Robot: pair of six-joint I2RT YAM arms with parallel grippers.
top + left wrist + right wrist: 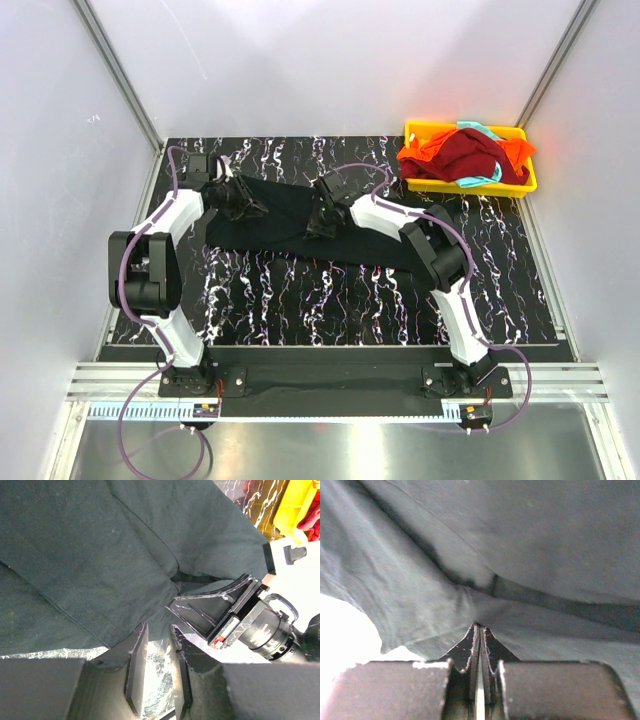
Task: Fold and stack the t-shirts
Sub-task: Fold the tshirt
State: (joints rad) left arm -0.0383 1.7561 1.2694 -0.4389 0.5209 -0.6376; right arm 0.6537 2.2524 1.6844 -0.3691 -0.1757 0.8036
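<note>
Black t-shirt (pixel 275 222), right arm (pixel 385 213) outstretched, seemingly pinching

Overhead and two close wrist views on black t-shirt (pixel 278 215)

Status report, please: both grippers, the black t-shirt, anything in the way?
Right gripper shut, pinching black t-shirt. Left gripper slightly open at its edge, gripping nothing. Yellow tray stands apart, not in the way.
</note>
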